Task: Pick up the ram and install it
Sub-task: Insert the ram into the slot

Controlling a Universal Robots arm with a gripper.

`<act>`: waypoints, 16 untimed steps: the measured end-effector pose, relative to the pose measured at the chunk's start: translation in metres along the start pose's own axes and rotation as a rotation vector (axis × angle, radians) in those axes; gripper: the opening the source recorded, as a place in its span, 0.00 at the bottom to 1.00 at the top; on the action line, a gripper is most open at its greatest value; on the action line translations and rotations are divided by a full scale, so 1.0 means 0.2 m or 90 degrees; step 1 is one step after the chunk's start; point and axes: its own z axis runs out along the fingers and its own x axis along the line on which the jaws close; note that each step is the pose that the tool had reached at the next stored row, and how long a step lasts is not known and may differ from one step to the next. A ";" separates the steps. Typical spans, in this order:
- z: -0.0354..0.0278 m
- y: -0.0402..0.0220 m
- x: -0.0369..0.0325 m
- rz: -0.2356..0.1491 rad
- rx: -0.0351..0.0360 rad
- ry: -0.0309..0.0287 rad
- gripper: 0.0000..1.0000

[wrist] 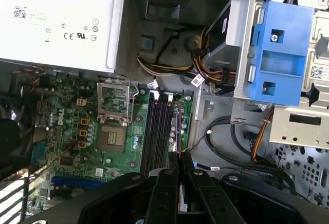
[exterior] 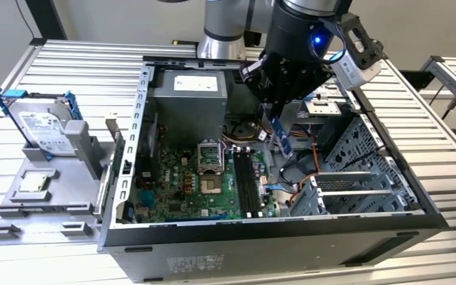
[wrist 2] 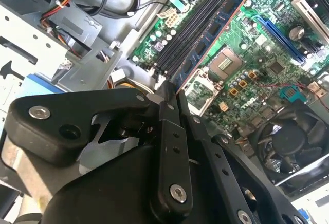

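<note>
While the gripper [wrist 2: 172, 91] clamps one end between its fingers [wrist 2: 168, 112], the ram [wrist 2: 218, 26], a thin blue stick with dark chips, extends beyond them over black slots [wrist 2: 187, 29].

ram [wrist 2: 218, 29] end behind pincer [wrist 2: 172, 91]

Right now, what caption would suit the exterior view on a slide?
The gripper holds the ram over the motherboard inside the open computer case.
</note>
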 end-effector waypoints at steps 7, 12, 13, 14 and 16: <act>0.004 0.000 0.000 0.000 0.0004 0.0001 0.00; 0.018 -0.001 0.000 0.000 0.0009 0.0001 0.00; 0.021 -0.001 0.000 0.000 0.0011 0.0002 0.00; 0.023 -0.001 0.000 0.000 0.0012 0.0002 0.00; 0.023 -0.001 0.001 0.000 0.0012 0.0002 0.00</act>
